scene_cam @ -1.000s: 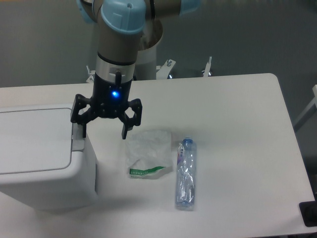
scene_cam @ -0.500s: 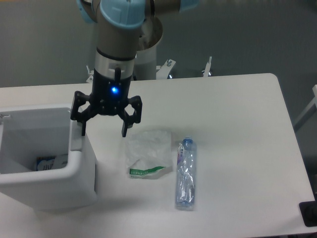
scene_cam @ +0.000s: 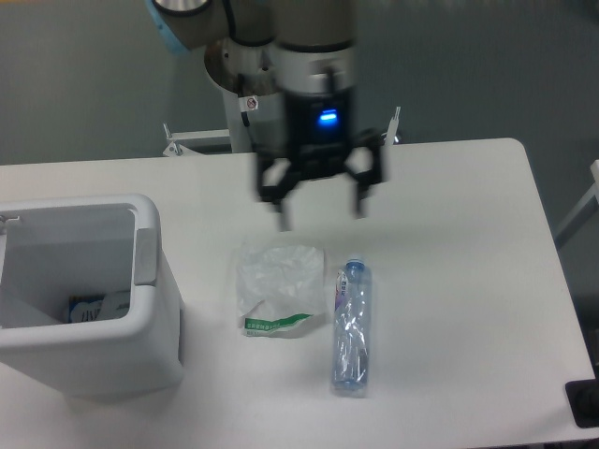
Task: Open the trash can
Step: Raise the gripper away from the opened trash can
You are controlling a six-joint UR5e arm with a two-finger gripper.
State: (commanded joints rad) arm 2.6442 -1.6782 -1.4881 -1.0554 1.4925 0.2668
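Now trash can point(scene_cam: 140, 318) open, gripper point(scene_cam: 319, 218) spread above table point(scene_cam: 449, 281)

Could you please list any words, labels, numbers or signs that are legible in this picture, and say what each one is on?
None can be read.
Plastic bag: a green printed strip, too blurred to read.
Bottle: a bluish label, illegible.
Arm above the gripper: a small round red-and-white sticker, too small to read.
Item inside the trash can: dark print, unreadable.

The arm's gripper point(scene_cam: 319, 214) points down, jaws spread, blurred.
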